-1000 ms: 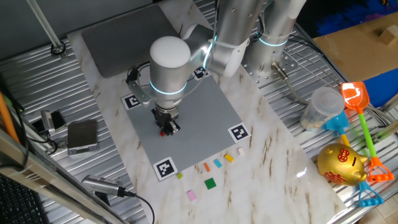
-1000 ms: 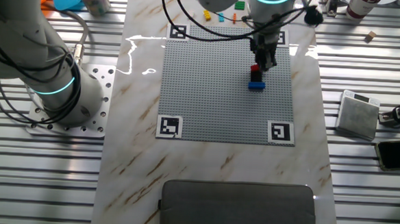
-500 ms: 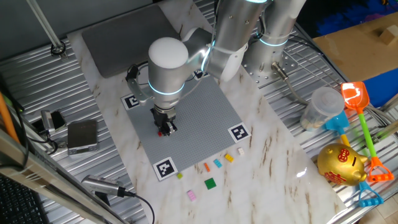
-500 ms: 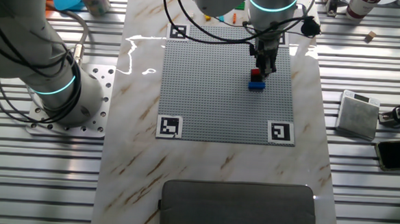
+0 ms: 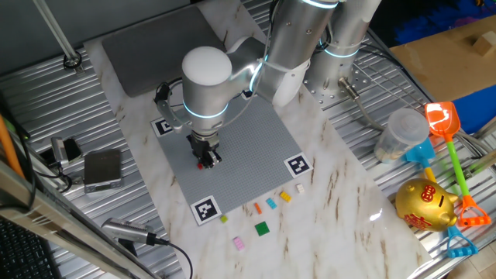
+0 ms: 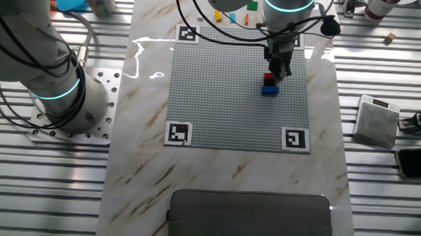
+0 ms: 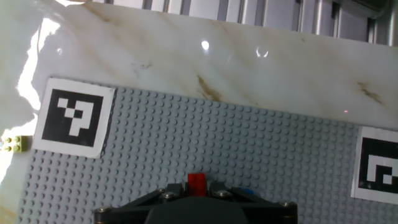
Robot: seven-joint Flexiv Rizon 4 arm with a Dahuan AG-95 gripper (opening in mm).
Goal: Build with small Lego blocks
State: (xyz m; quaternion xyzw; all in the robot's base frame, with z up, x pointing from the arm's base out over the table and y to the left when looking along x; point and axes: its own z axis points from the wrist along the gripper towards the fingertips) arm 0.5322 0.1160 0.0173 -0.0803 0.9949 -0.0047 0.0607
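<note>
The gripper [image 6: 275,69] held a red brick [image 6: 270,78] next to a blue brick [image 6: 270,90] on the grey baseplate [image 6: 219,97]; the jaws were nearly closed. Loose bricks [image 5: 270,204] were kept beside the baseplate, presumably for later picking.

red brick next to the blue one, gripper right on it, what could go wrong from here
1. The gripper holds the red brick next to the blue brick; lifting off could drag the red brick away with it.
2. A sideways nudge could tilt the blue brick on the grey baseplate.
</note>
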